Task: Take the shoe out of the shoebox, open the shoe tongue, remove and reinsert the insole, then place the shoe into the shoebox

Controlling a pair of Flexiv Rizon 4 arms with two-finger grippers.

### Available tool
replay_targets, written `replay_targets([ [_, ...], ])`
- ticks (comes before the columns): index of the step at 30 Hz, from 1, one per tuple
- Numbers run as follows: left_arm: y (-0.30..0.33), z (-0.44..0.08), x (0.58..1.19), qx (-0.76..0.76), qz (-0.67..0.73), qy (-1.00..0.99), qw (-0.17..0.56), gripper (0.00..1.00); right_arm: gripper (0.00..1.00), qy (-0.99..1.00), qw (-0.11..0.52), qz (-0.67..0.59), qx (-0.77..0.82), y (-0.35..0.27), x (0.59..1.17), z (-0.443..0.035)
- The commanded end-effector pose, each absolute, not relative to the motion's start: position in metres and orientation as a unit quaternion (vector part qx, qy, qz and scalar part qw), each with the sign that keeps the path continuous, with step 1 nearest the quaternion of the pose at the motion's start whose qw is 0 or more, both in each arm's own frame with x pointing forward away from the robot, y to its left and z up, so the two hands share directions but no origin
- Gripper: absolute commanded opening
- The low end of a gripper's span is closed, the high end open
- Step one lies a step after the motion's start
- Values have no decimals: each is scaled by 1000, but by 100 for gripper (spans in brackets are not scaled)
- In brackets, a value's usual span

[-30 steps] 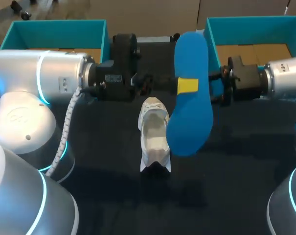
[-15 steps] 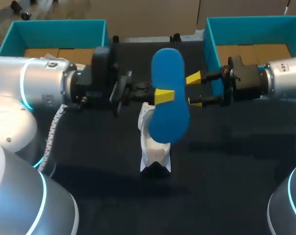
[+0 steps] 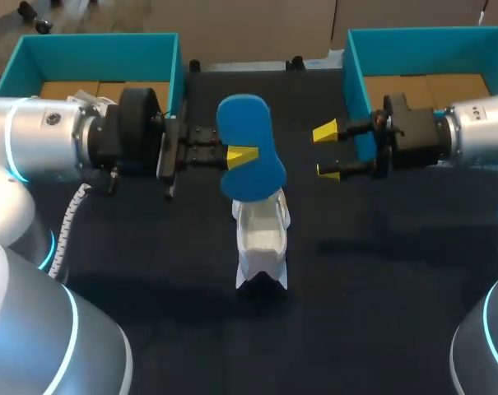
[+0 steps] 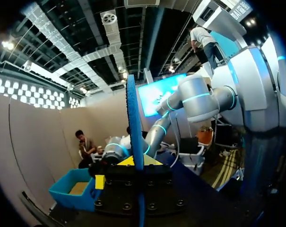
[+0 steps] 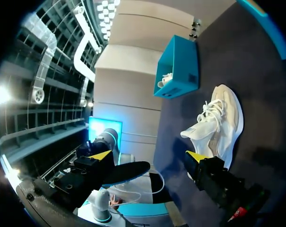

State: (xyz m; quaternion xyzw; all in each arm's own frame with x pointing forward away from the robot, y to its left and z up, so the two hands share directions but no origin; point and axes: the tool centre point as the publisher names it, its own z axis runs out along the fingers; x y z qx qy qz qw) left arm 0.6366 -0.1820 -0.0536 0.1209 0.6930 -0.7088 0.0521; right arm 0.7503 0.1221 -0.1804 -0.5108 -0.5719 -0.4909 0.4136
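The insole (image 3: 247,160) had passed from the right gripper (image 3: 327,152) to the left gripper (image 3: 242,155), which clamped it edge-on high above the table. The right gripper stood spread and empty, well off to the shoe's right. With the insole out, reinserting it looked like the next step.

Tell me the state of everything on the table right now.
shoe: standing on table, not held.
insole: out, held aloft.
left end effector: shut on insole.
right end effector: open, empty.
left box: open.
right box: open.
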Motion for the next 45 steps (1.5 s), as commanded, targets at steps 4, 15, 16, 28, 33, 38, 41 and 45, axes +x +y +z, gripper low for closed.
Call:
replay_targets([
  [4, -179, -61, 649, 160, -706, 685, 86, 0, 100, -572, 413, -491, -511, 123, 750, -181],
  [15, -179, -61, 649, 160, -706, 685, 86, 0, 100, -572, 413, -491, -511, 123, 750, -181],
  [16, -179, -61, 649, 160, -706, 685, 86, 0, 100, -572, 413, -491, -511, 123, 750, -181],
  [28, -176, -64, 651, 281, -686, 655, 147, 0, 100, -572, 413, -491, -511, 123, 750, -181],
  [33, -179, -73, 658, 390, -642, 624, 216, 0, 100, -572, 413, -491, -511, 123, 750, -181],
  [38, -177, -86, 658, 479, -584, 581, 303, 0, 100, -572, 413, -491, -511, 123, 750, -181],
  [41, -175, -90, 656, 506, -555, 559, 351, 0, 100, -572, 413, -491, -511, 123, 750, -181],
  [45, -170, -98, 658, 522, -538, 536, 389, 0, 100, -572, 413, -491, -511, 123, 750, -181],
])
